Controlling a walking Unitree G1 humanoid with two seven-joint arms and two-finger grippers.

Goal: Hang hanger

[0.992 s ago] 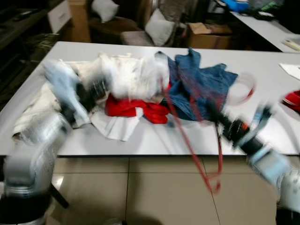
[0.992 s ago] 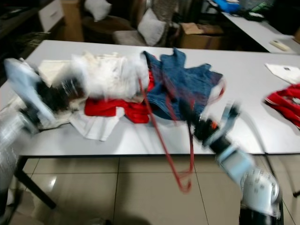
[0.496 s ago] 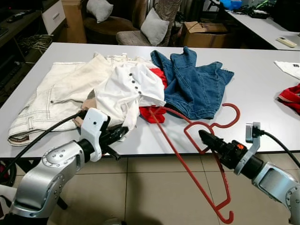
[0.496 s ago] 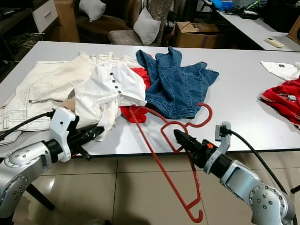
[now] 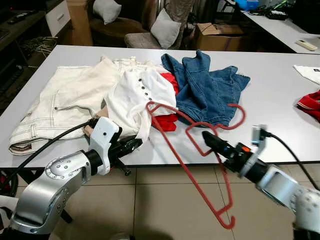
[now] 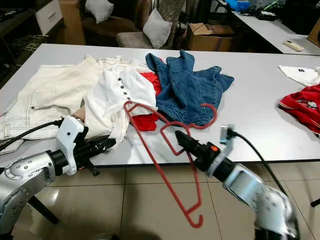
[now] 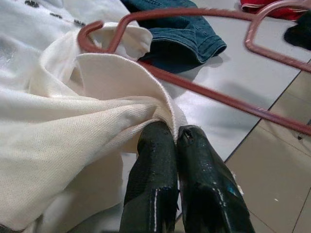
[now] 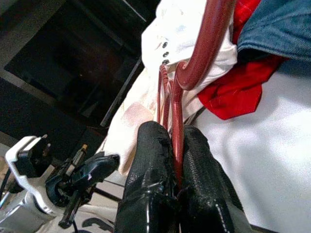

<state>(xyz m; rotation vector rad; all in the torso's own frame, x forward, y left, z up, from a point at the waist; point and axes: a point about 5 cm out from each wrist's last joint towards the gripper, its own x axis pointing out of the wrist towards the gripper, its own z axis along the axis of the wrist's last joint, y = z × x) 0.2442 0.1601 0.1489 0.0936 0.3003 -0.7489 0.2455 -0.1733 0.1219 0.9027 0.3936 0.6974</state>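
My right gripper (image 5: 206, 137) clamps the red hanger (image 5: 192, 165), its shoulder tip apparently entering the white shirt (image 5: 137, 95) at ten o'clock, pinched by my left gripper (image 7: 176, 138).

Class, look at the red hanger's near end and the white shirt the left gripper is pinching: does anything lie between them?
Nothing visible. The red hanger, held by the right gripper, has one end at the white shirt, whose hem the left gripper pinches.

A denim jacket (image 5: 212, 92), cream trousers (image 5: 65, 100) and a red garment (image 5: 167, 121) lie heaped on the grey worktop (image 5: 280, 85).
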